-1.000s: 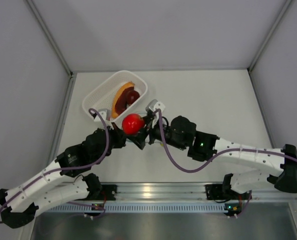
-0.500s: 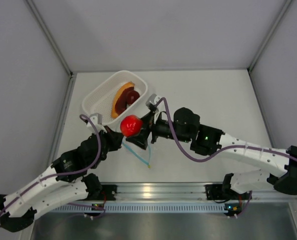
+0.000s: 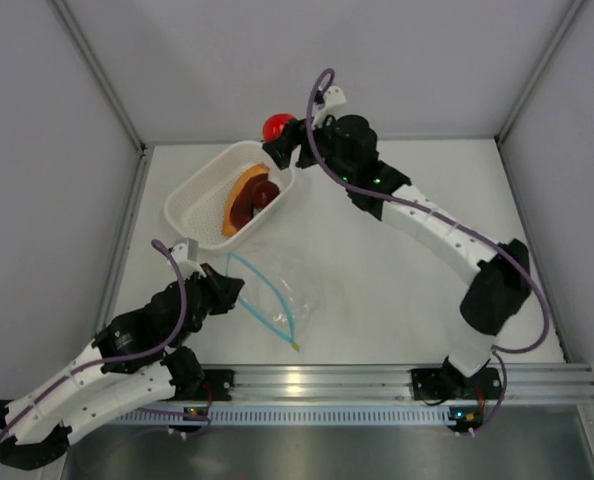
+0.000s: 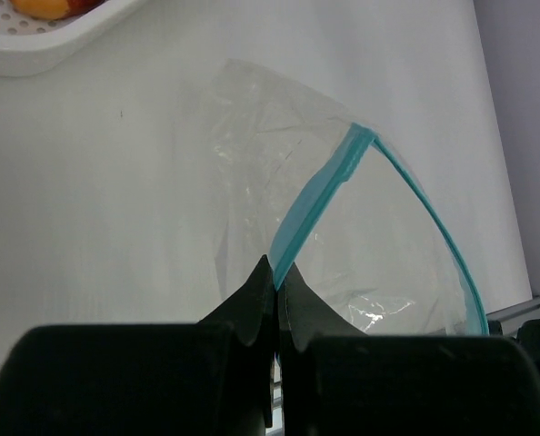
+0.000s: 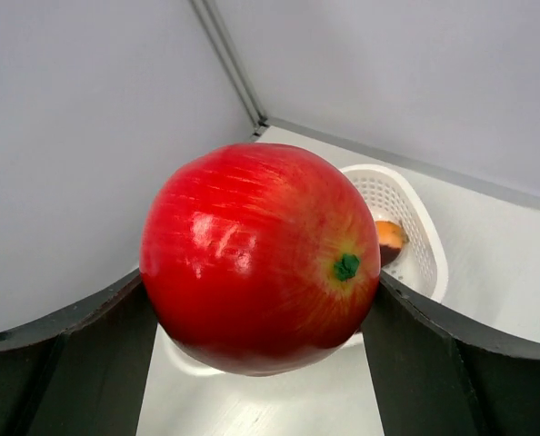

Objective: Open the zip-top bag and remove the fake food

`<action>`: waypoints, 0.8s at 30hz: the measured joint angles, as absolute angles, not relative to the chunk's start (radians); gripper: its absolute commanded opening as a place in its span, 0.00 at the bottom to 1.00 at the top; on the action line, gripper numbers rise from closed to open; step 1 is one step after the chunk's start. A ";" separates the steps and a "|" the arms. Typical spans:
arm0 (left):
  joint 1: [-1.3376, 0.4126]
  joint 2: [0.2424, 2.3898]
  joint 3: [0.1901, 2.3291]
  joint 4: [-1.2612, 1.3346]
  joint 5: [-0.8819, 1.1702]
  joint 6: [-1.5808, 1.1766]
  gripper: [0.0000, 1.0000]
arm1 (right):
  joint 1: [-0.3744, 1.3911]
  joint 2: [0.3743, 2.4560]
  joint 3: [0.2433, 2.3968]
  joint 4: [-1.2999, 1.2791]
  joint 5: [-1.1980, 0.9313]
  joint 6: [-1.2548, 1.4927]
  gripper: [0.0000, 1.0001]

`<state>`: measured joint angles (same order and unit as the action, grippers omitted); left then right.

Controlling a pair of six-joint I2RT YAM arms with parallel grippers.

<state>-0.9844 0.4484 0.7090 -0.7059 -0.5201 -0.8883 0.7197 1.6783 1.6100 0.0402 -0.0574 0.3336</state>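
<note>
The clear zip-top bag [image 3: 282, 290] hangs open from my left gripper, its light blue zip strip [image 4: 317, 195] spread in a loop. My left gripper [image 3: 229, 287] is shut on the zip strip, as the left wrist view [image 4: 276, 289] shows. My right gripper [image 3: 280, 135] is shut on the red tomato-like ball [image 5: 261, 259] and holds it in the air over the far rim of the white basket [image 3: 192, 200]. The orange crescent slice [image 3: 243, 185] and the dark red round fruit lie in the basket. The bag looks empty.
The white perforated basket stands at the far left of the table; it also shows below the ball in the right wrist view [image 5: 415, 236]. Grey walls close in on three sides. A metal rail [image 3: 307, 385] runs along the near edge.
My right gripper has carried the red ball out of the bag, up and away to above the basket's far side. My left gripper has drawn back toward me with the zip strip.
</note>
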 measured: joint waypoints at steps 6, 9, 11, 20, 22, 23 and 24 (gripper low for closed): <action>-0.984 0.447 0.727 -0.726 -0.506 -0.868 0.00 | 0.721 2.125 1.997 -0.027 0.006 0.319 0.46; -0.984 0.447 0.750 -0.742 -0.516 -0.862 0.00 | 0.726 2.299 2.127 -0.072 0.010 0.315 0.67; -0.984 0.447 0.765 -0.755 -0.525 -0.860 0.00 | 0.732 2.374 2.161 -0.091 0.017 0.306 0.99; -0.984 0.447 0.794 -0.792 -0.556 -0.838 0.00 | 0.751 2.397 2.207 -0.137 0.070 0.229 0.99; -0.984 0.449 0.805 -0.800 -0.564 -0.831 0.00 | 0.750 2.354 2.192 -0.143 0.094 0.198 0.99; -0.984 0.452 0.812 -0.805 -0.567 -0.827 0.00 | 0.750 2.318 2.168 -0.141 0.106 0.184 0.99; -0.984 0.459 0.825 -0.811 -0.573 -0.819 0.00 | 0.749 2.270 2.131 -0.143 0.117 0.171 0.99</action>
